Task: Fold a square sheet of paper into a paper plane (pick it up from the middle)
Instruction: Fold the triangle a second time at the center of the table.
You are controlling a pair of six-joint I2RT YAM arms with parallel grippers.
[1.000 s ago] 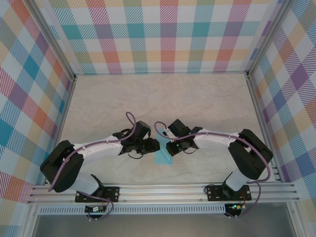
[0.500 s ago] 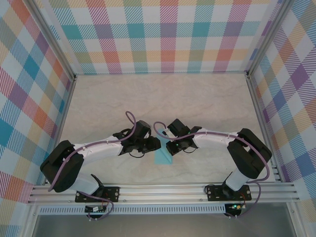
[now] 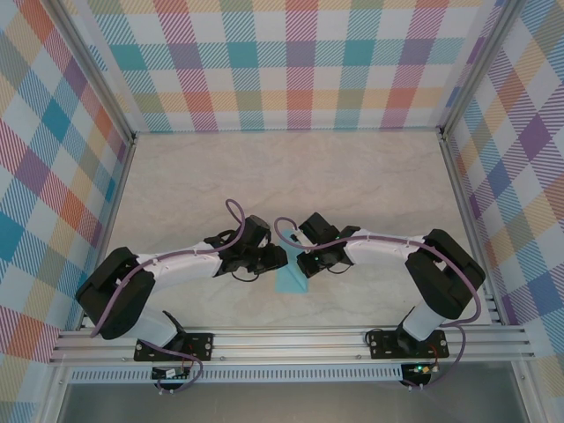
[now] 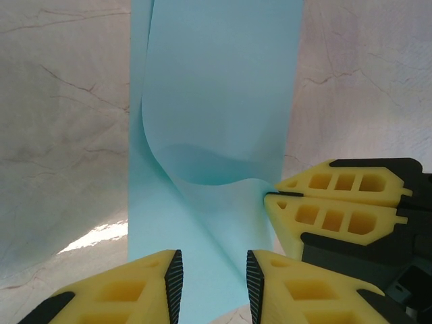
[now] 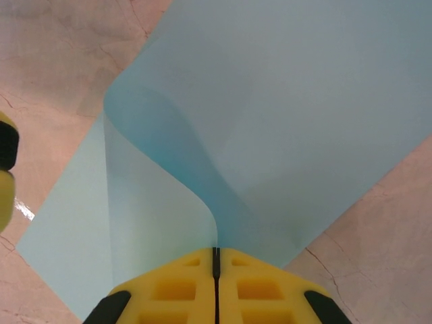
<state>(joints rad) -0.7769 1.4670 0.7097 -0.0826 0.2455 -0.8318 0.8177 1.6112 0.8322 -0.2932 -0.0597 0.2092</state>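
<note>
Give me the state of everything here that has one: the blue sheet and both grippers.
square sheet of paper: on the table, one layer lifted and curled over, not pressed flat.
right gripper: shut on the sheet's lifted edge.
left gripper: open, jaws apart with the sheet showing between them, not clamped.

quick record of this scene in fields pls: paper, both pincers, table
item: sheet of paper, light blue, plain
paper state: lying mostly on the table, one edge raised into a curl
right side: right pincer shut on the raised edge
left side: left pincer open, fingers apart with the sheet under the gap, not gripping
surface: pale, marbled
</note>
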